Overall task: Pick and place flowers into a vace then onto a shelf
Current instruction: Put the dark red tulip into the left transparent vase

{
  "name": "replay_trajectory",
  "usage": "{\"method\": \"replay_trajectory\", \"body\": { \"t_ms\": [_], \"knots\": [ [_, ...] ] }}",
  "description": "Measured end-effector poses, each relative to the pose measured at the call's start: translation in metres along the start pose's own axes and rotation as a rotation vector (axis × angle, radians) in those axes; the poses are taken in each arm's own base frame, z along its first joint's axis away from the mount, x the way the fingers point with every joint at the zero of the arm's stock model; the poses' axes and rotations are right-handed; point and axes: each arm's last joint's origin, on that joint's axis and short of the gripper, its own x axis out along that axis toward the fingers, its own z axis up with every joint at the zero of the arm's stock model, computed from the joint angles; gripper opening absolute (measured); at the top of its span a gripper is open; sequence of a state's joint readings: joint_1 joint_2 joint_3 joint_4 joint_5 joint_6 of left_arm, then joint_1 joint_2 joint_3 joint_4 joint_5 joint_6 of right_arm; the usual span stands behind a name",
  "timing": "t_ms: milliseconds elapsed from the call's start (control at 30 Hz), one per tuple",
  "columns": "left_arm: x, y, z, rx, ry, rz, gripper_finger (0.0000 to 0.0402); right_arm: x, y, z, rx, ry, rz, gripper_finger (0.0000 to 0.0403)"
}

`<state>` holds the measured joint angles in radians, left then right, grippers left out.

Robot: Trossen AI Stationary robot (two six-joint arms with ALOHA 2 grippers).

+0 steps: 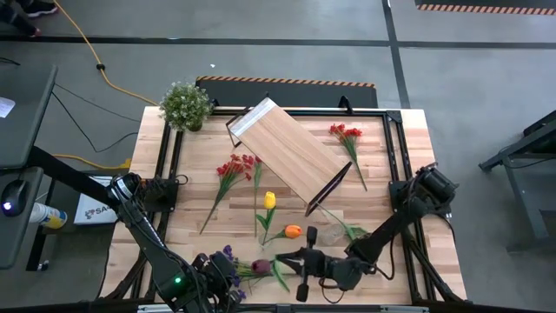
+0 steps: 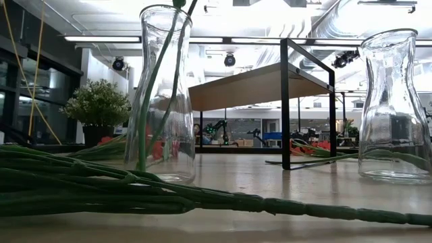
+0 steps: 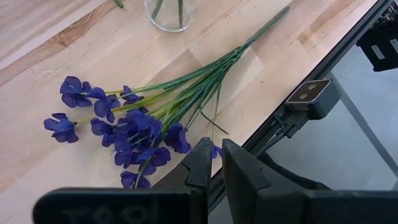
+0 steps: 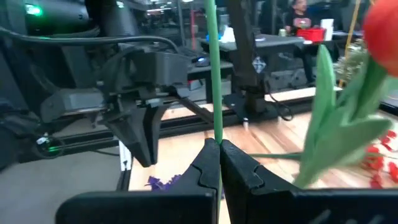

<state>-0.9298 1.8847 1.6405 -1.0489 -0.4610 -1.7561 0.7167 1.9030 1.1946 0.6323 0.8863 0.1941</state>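
Note:
My right gripper [image 4: 219,149] [image 1: 282,259] hovers near the table's front edge, shut on a thin green stem. An orange-red tulip [image 4: 379,31] with broad leaves shows close beside it. A glass vase [image 2: 162,94] [image 3: 168,12] stands on its base there with green stems [image 2: 156,81] inside. A second vase [image 2: 395,108] stands to its right. My left gripper [image 3: 219,155] [image 1: 228,276] hangs slightly open above the front edge, holding nothing, and a purple spray [image 3: 124,124] lies flat on the table beneath it. The shelf [image 1: 291,156] stands slantwise at mid-table. My right gripper pinches a thin green stem [image 4: 215,124] between its two fingers. The fingers come in level from the table's right side and lie across the stem. The stem stands upright and runs up out of the picture. The fingers hide its lower part, and the flower is a dark purple tulip.
Several flowers lie flat on the table: a red spray [image 1: 234,167] left of the shelf, another red spray [image 1: 346,132] at the far right, a yellow tulip [image 1: 269,200] and an orange tulip [image 1: 293,231]. A bushy potted plant [image 1: 185,104] stands at the far left corner.

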Motion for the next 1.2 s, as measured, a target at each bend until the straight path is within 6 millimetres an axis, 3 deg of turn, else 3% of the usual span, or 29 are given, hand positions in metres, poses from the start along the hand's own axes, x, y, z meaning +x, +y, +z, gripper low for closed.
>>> {"method": "replay_trajectory", "body": {
  "t_ms": [333, 567, 1200],
  "knots": [
    [0.000, 0.000, 0.000, -0.001, 0.002, 0.000, 0.0074, 0.019, -0.014, 0.008, -0.064, -0.032, 0.042, 0.0000],
    [0.000, 0.000, 0.000, -0.002, 0.005, 0.002, 0.0074, 0.034, -0.023, -0.002, -0.081, -0.032, 0.042, 0.0000],
    [0.000, 0.003, 0.000, 0.007, 0.001, 0.028, 0.0074, 0.045, -0.036, -0.002, -0.164, -0.016, -0.011, 0.0000]
  ]
}}
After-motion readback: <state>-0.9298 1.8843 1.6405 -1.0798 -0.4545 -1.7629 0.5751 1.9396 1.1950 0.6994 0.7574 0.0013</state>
